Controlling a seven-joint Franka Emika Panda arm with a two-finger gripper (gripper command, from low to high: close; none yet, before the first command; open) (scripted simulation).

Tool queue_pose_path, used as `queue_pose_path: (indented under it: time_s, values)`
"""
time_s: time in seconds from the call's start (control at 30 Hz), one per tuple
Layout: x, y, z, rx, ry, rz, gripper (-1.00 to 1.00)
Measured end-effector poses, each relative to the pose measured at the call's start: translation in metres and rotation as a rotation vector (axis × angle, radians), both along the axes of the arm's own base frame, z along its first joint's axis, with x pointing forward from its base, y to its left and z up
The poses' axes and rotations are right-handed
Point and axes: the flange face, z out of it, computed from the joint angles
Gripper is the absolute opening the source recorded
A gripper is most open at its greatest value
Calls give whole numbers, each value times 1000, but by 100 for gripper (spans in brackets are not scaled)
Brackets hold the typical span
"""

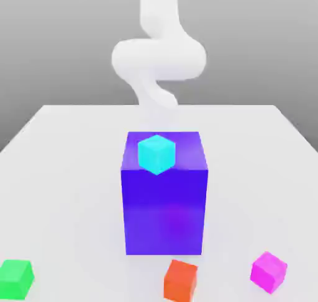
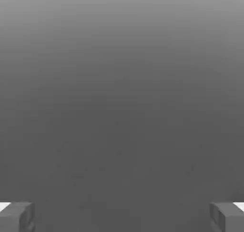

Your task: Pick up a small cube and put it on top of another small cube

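Note:
The small cube (image 1: 268,271), plain magenta-pink, lies on the white table (image 1: 68,170) near the front edge at the exterior view's right. An orange-red cube (image 1: 181,279) sits front centre and a green cube (image 1: 15,278) front left. A cyan cube (image 1: 156,153) rests on top of the big blue-purple block (image 1: 164,208). The white arm (image 1: 158,59) rises behind the block at the table's far side. In the hand view my gripper (image 2: 122,216) is open, its two grey fingertips (image 2: 16,216) far apart, with nothing between them and plain grey beyond.
The big blue-purple block stands tall in the table's middle, between the arm and the front row of cubes. Bare white tabletop lies on both sides of it.

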Motion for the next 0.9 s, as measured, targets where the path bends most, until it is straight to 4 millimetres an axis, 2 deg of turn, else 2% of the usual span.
queue_pose_path:
  time_s: [0.1, 0.2, 0.33, 0.43, 0.53, 0.63, 0.77, 0.9]
  values:
    - [37, 22, -47, -40, 83, 58, 0]
    - [66, 44, -95, -77, 162, 119, 0]
    - [93, 74, -164, -123, 265, 205, 0]
    - [106, 98, -218, -154, 342, 274, 0]
    - [111, 121, -274, -181, 417, 346, 0]
    - [107, 149, -330, -208, 492, 432, 0]
    - [94, 174, -404, -233, 591, 529, 0]
    - [70, 195, -475, -249, 684, 623, 0]
